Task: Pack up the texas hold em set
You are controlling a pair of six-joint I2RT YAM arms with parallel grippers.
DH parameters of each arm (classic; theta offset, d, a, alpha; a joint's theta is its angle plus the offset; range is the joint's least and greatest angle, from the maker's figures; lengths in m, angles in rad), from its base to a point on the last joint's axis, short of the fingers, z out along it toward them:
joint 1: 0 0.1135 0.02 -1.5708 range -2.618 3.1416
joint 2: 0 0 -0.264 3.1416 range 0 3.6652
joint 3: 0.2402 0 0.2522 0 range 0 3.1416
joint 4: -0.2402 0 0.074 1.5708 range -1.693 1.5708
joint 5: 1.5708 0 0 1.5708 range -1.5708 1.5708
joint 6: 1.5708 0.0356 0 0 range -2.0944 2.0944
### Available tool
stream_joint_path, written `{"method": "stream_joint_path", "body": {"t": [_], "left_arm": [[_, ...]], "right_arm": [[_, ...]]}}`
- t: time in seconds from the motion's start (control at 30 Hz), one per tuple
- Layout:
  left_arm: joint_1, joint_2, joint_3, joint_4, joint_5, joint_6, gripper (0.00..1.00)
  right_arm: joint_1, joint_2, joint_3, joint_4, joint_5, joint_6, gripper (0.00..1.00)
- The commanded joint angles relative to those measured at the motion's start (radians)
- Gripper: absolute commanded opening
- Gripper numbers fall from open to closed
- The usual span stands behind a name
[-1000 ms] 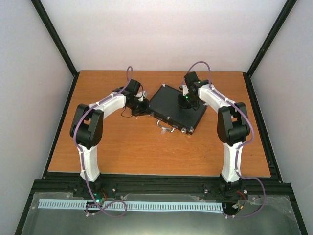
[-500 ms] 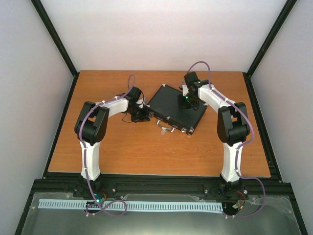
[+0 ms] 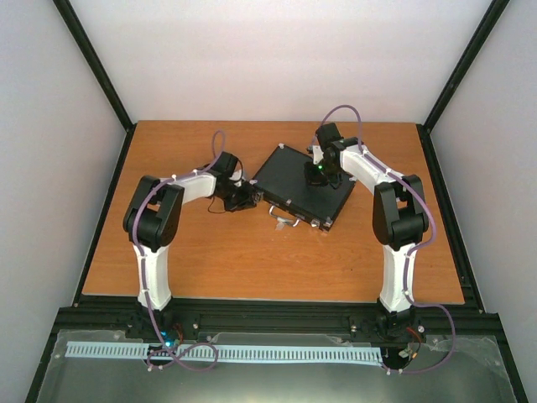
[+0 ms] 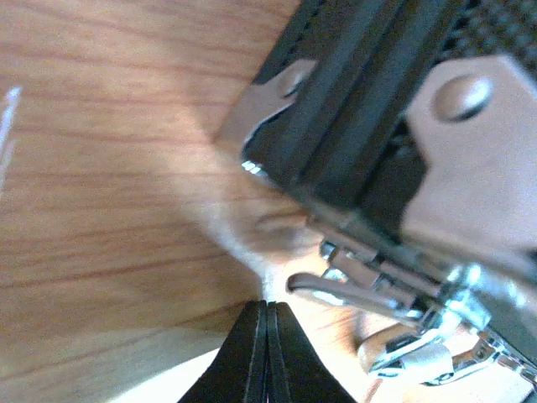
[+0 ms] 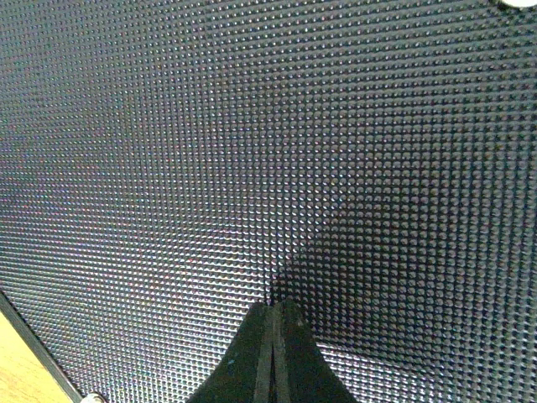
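Well, the closed black case point(image 3: 298, 180) lies flat on the desk point(image 3: 210, 252). The left fingers point(image 4: 266, 312) are pressed together, holding nothing, low over the wood just short of the case's front edge. A silver clasp point(image 4: 474, 159) sits ahead of them to the right. The right fingers point(image 5: 273, 309) are together too, pointing at the dimpled lid that fills everything ahead. I cannot tell whether they touch it.

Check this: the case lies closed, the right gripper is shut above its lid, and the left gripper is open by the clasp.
Not quite: the left gripper is shut, fingers pressed together, in the left wrist view. The closed case, shut right gripper and nearby clasp stand.
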Motion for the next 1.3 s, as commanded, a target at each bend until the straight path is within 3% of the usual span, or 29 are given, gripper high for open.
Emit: {"method": "stream_joint_path", "body": {"t": [0.0,0.23,0.47,0.9,1.27], "left_arm": [[0.069,-0.043,-0.127,0.132,0.024,-0.106,0.01],[0.113,0.003,-0.152,0.283,0.142,-0.228,0.01],[0.113,0.041,-0.057,0.228,0.185,-0.211,0.01],[0.113,0.017,-0.124,0.210,0.279,-0.187,0.01],[0.113,-0.023,-0.083,0.187,0.323,-0.144,0.01]], "right_arm": [[0.011,0.111,-0.072,-0.063,0.016,-0.003,0.03],[0.011,0.125,-0.059,-0.073,0.012,-0.006,0.03],[0.011,0.130,-0.055,-0.073,0.014,-0.002,0.03],[0.011,0.151,-0.054,-0.074,0.019,-0.002,0.03],[0.011,0.162,-0.053,-0.072,0.018,0.003,0.03]]}}
